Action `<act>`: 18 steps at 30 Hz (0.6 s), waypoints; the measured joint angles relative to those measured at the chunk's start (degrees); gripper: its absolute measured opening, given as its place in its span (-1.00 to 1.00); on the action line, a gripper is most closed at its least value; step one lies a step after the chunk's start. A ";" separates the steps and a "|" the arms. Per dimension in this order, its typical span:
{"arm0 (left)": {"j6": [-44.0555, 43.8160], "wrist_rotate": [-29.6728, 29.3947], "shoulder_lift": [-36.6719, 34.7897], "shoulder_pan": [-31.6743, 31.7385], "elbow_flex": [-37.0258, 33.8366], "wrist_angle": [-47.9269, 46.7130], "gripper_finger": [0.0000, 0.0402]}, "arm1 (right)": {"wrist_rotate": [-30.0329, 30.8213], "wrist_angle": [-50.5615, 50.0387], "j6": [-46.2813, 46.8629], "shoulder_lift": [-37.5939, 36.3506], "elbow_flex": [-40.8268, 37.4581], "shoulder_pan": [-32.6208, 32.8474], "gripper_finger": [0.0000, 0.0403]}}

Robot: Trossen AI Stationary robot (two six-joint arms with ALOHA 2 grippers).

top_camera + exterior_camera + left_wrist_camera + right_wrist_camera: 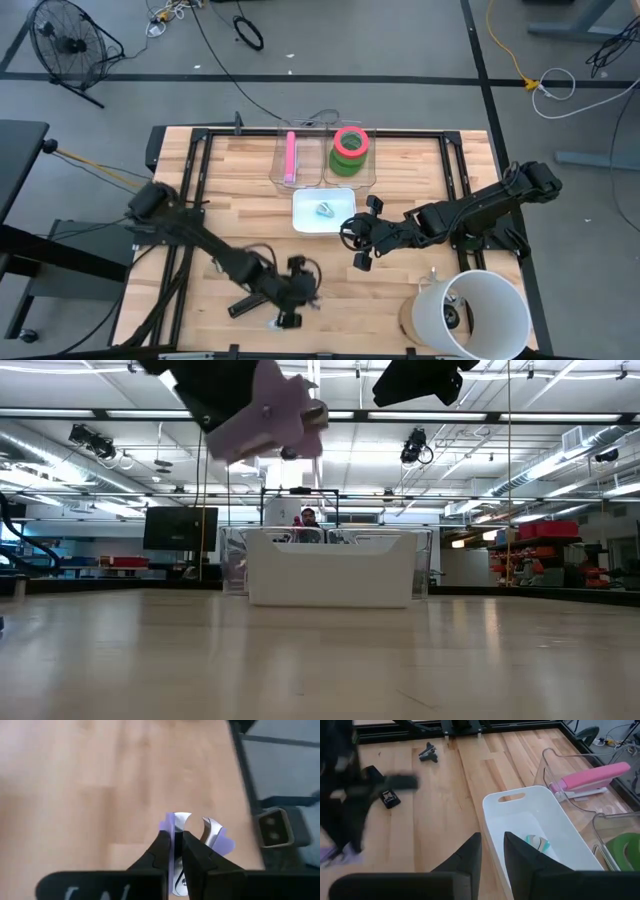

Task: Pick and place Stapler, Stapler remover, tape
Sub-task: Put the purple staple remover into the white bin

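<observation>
holding my left gripper (176,851) pinched on the purple staple remover (196,833) above the table's (240,170) near edge; my right gripper (492,851), fingers nearly together and empty, hovers beside the white bin (502,800).

A white bin (330,570) stands on the wooden table (320,660) near centre. At eleven o'clock a dark gripper (262,408) hangs from above holding a pale purple stapler remover (268,420). At one o'clock another dark arm (415,380) shows. A person (308,520) sits beyond the bin.
</observation>
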 joint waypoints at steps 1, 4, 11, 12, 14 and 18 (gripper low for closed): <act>1.18 -0.54 -1.48 0.91 0.00 -1.76 -0.87 | 0.01 0.00 0.00 0.00 0.00 0.00 -0.59; 4.54 -2.37 -5.63 3.81 0.02 -6.07 -0.87 | 0.02 0.02 0.00 0.00 0.00 0.00 -0.59; 10.69 -3.66 -12.08 13.09 0.02 -11.98 -0.87 | 0.01 0.02 0.24 0.00 0.00 0.00 -0.59; 11.58 -3.52 -12.39 14.64 0.02 -12.19 -0.87 | 0.00 0.02 0.24 0.00 0.00 0.00 -0.59; 13.89 -3.04 -12.88 17.74 0.02 -12.37 -0.87 | 0.00 0.02 0.24 0.00 0.00 -0.01 -0.59; 18.00 -2.76 -13.01 23.76 0.02 -12.59 -0.87 | 0.00 0.04 0.22 0.00 0.00 0.00 -0.59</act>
